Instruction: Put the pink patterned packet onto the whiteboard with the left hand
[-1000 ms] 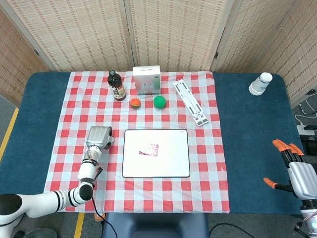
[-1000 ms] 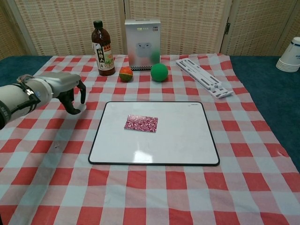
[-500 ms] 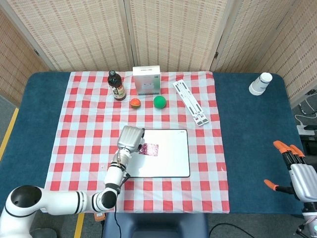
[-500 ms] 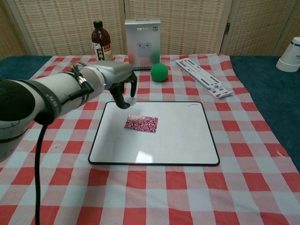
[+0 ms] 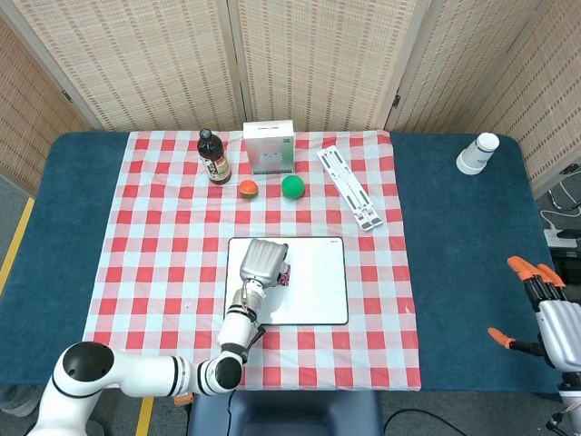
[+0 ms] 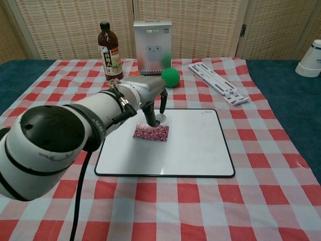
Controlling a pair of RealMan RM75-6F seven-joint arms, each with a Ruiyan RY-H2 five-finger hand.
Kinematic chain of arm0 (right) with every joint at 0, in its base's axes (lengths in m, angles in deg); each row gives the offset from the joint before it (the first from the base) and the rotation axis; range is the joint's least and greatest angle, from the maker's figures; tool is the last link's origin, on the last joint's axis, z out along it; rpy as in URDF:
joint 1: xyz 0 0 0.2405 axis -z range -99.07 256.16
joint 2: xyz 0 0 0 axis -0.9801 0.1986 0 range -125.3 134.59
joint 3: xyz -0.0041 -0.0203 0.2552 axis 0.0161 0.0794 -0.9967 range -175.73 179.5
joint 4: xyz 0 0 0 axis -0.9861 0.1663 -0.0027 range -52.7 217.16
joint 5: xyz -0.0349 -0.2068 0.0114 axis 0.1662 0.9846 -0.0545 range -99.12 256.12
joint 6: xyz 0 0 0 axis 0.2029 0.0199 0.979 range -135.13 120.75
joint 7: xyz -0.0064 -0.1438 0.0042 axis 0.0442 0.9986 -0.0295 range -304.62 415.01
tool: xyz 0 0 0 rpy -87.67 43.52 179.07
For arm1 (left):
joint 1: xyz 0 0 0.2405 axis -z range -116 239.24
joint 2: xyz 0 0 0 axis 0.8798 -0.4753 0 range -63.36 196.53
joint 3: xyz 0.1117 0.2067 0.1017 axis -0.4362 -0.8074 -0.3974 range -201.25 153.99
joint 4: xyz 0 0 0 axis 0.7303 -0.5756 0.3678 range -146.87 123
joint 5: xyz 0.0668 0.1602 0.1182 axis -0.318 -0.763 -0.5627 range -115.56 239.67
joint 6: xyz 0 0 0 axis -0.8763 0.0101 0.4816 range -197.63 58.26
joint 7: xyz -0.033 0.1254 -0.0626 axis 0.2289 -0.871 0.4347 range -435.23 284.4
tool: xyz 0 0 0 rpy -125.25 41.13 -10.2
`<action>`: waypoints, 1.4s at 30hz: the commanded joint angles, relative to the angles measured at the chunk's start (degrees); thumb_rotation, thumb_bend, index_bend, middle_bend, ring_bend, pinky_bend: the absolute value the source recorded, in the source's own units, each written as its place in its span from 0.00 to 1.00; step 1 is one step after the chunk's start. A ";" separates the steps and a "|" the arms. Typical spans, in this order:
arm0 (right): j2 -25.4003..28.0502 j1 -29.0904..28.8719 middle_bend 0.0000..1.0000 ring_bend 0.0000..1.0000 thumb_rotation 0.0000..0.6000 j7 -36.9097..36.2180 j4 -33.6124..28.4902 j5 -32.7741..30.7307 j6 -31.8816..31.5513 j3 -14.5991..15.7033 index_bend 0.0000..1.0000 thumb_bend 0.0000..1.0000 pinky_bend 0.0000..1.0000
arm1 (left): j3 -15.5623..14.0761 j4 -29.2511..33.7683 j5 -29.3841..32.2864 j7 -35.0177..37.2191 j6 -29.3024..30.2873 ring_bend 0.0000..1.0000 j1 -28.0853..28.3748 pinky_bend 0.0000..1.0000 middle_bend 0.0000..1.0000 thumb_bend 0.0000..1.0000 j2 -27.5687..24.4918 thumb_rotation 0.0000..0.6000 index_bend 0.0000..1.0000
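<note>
The pink patterned packet (image 6: pixel 150 132) lies flat on the left half of the whiteboard (image 6: pixel 193 145). In the head view my left hand (image 5: pixel 261 263) covers most of it, and only a sliver of the packet (image 5: pixel 286 276) shows at the hand's right edge. In the chest view my left hand (image 6: pixel 150 103) hovers just over the packet's far edge, fingers hanging down and apart, holding a small white disc. The whiteboard (image 5: pixel 318 282) sits mid-table on the checked cloth. My right hand (image 5: pixel 545 313) stays off the table's right side with its fingers spread and empty.
At the back stand a dark bottle (image 5: pixel 214 157), a white box (image 5: pixel 269 148), an orange-red ball (image 5: pixel 248 188) and a green ball (image 5: pixel 291 186). A white slotted strip (image 5: pixel 350 186) lies back right of the board. Stacked paper cups (image 5: pixel 477 153) stand far right.
My left hand has swept rightward from the cloth left of the whiteboard to a spot over the packet. The packet has stayed on the board. The right hand has barely moved.
</note>
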 commanded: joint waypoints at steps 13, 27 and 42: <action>-0.05 -0.19 0.08 0.00 1.00 0.37 -0.03 -0.05 0.60 0.05 0.07 0.00 0.07 | -1.12 -3.65 -0.04 0.62 -1.86 0.96 -1.01 0.89 0.96 0.35 1.57 1.00 0.50; 0.02 -0.43 0.08 0.00 1.00 0.07 0.08 -0.65 1.12 -0.18 0.07 0.00 0.07 | -0.65 -4.36 -0.38 1.49 -2.96 0.96 -1.94 0.89 0.95 0.28 1.43 1.00 0.43; 0.32 -0.32 0.08 0.00 1.00 -0.38 0.09 -0.65 1.16 -0.05 0.07 0.00 0.07 | -1.56 12.21 -11.85 8.10 8.30 0.81 -10.18 0.80 0.78 0.27 -12.85 1.00 0.43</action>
